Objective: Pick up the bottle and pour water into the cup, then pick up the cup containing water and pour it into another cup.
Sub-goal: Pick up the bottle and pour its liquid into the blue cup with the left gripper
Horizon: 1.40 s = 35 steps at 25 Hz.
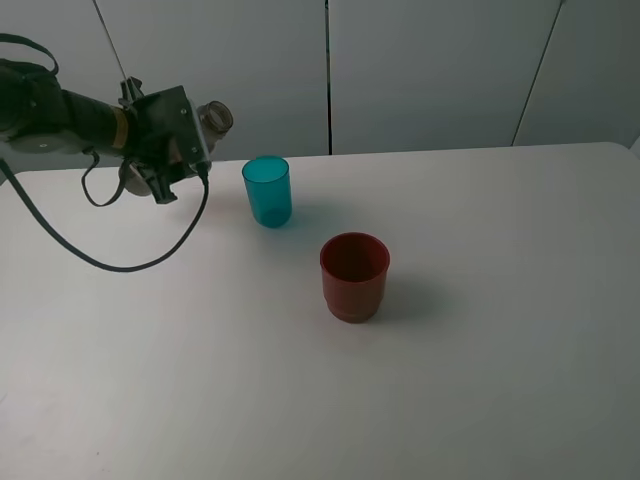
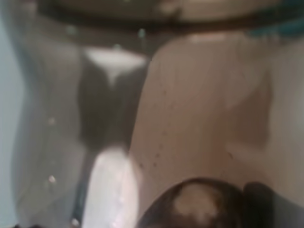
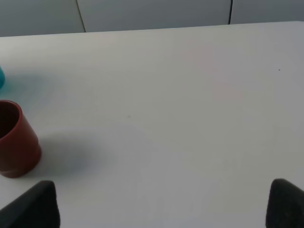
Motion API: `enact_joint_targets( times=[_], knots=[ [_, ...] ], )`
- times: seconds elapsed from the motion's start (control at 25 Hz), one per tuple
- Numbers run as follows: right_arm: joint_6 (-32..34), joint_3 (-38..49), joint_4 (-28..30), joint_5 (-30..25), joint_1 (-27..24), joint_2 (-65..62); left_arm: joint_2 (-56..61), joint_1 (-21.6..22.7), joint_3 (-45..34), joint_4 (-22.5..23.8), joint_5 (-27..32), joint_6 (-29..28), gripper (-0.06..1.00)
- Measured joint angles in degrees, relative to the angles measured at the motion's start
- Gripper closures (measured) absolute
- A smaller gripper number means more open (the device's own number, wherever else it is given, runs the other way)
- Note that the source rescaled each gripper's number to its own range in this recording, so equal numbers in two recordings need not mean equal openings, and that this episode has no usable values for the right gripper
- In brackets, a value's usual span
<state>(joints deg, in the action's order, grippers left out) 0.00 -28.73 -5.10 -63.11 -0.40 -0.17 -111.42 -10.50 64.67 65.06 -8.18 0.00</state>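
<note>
Colours: bottle (image 1: 214, 117) smoky grey-brown, translucent; tumbler (image 1: 267, 190) teal, translucent; wide cup (image 1: 354, 275) dark red, opaque; worktop (image 1: 480, 380) plain white.

There's the left gripper (image 1: 186, 128) up at the left, clamped on the bottle (image 1: 216, 117), which is tipped sideways with its mouth towards the teal cup (image 1: 268, 190). The red cup (image 1: 354, 275) stands nearer, apart from it, on the white surface (image 1: 500, 360).
</note>
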Motion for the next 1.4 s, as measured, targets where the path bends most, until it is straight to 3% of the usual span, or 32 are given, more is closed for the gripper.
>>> enact_joint_targets(
  times=[0.88, 1.4],
  knots=[
    [-0.34, 0.0, 0.0, 0.0, 0.0, 0.0, -3.35, -2.07, 4.51, 1.49, 0.49, 15.32, 0.92],
    [-0.34, 0.0, 0.0, 0.0, 0.0, 0.0, -3.88, -2.05, 8.43, 1.6, 2.55, 18.64, 0.92]
  ],
)
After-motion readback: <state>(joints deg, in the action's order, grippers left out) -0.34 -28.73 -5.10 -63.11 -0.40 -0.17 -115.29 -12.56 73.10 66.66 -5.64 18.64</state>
